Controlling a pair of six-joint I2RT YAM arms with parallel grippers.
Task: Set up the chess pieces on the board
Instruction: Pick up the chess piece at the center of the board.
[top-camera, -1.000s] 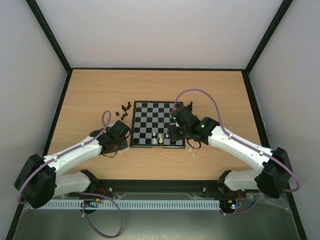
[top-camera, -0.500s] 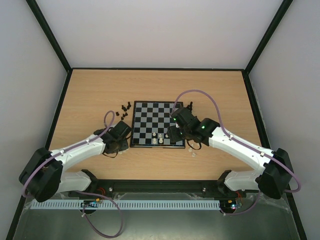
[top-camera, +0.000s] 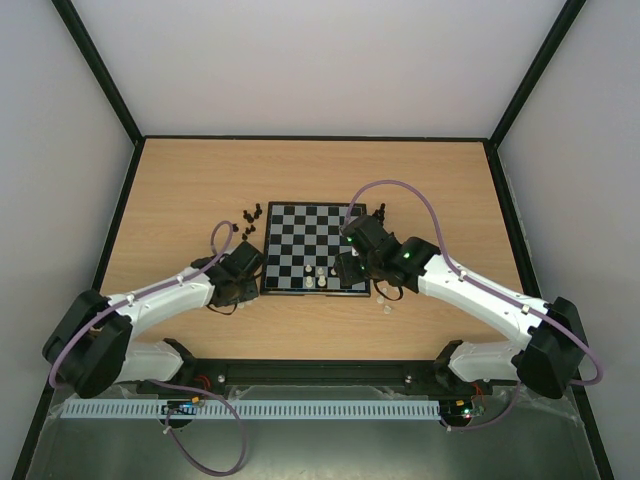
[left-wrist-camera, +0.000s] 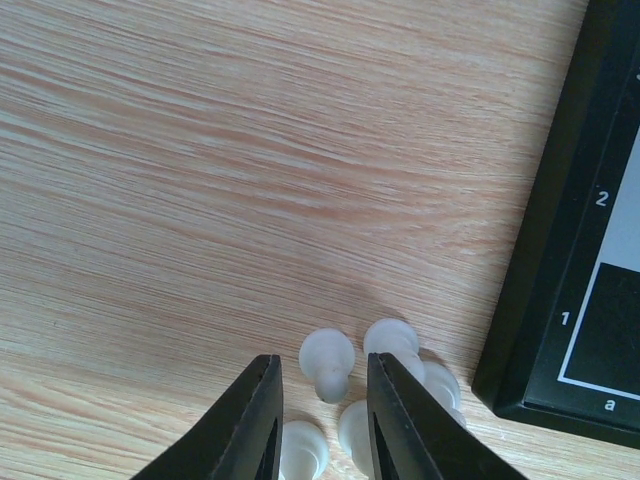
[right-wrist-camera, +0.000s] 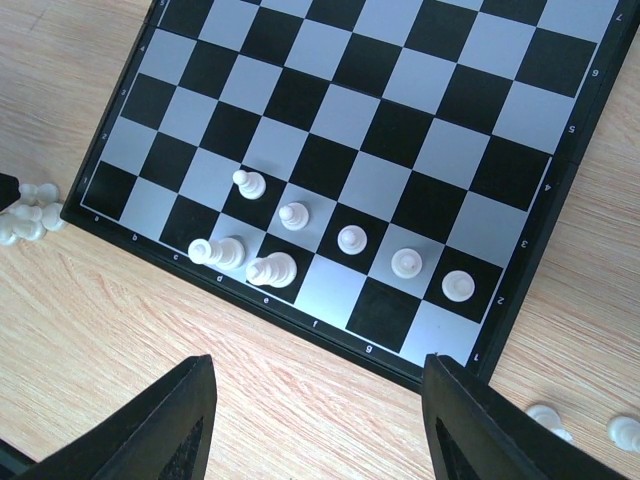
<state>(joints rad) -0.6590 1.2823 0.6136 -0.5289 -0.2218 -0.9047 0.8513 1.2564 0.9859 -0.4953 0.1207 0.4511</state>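
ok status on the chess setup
left gripper slightly open over white pawns off-board. right gripper open, empty, above board. seven white pieces placed. nothing blocking.

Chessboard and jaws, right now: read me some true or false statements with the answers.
Seven pale pieces are on the board. True.
Black pieces are on the board too. False: the black pieces sit on the table beside it.
The right jaws grip a pawn. False: they stand open and empty.
A pale pawn shows between the left jaws. True.
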